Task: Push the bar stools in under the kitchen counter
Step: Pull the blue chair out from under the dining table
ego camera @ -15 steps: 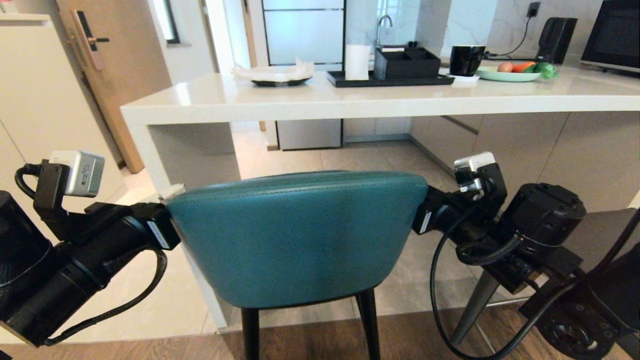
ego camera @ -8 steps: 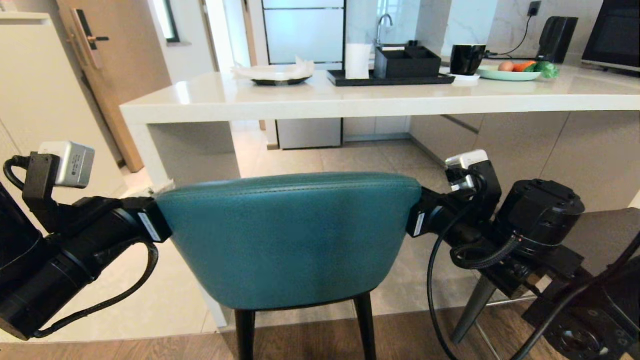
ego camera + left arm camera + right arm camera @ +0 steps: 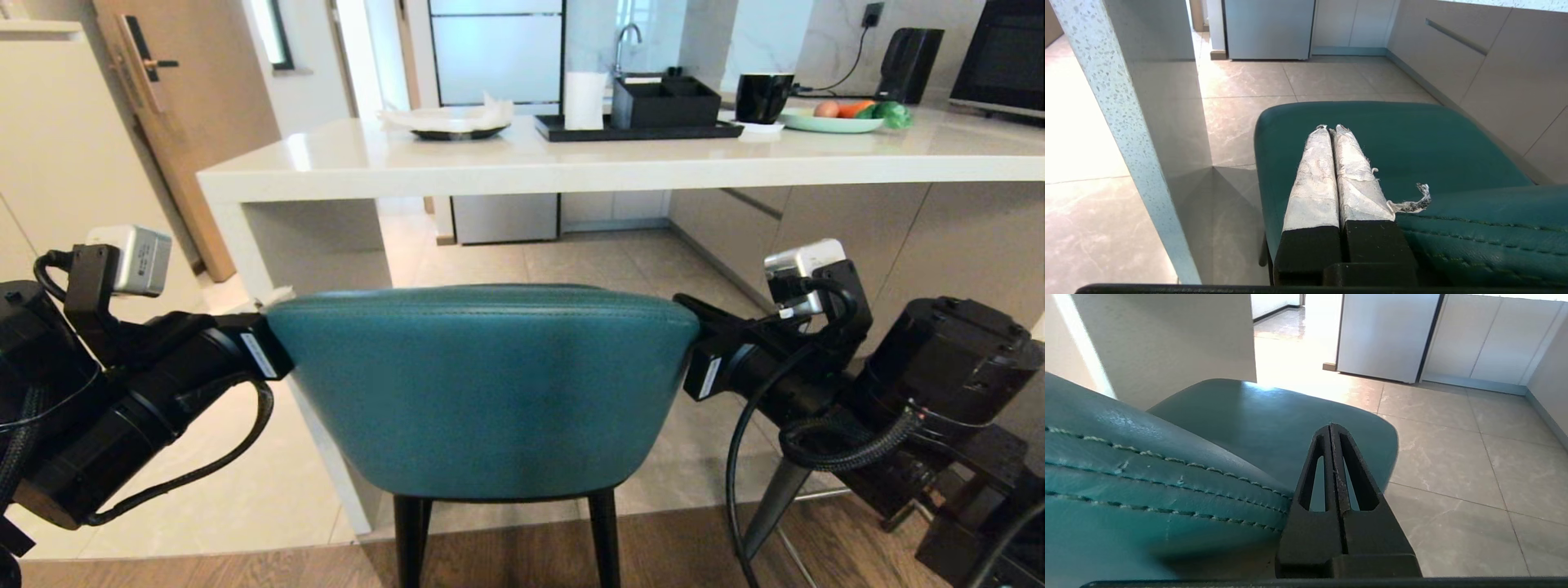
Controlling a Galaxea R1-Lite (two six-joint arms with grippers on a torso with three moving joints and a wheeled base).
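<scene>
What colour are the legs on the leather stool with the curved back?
Black: the teal leather stool's thin legs show best in the head view.

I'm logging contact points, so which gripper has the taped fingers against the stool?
The left gripper: its shut fingers are wrapped in frayed white tape, beside the teal stool back's left edge. The right gripper is bare black.

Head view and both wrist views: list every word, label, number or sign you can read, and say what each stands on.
No text can be read in any view.
White sticker on the left end effector: print too small to read.
White sticker on the right end effector: too small to read.
Grey camera box on the left wrist: faint print, illegible.
Teal bar stool and kitchen counter: no lettering.
</scene>
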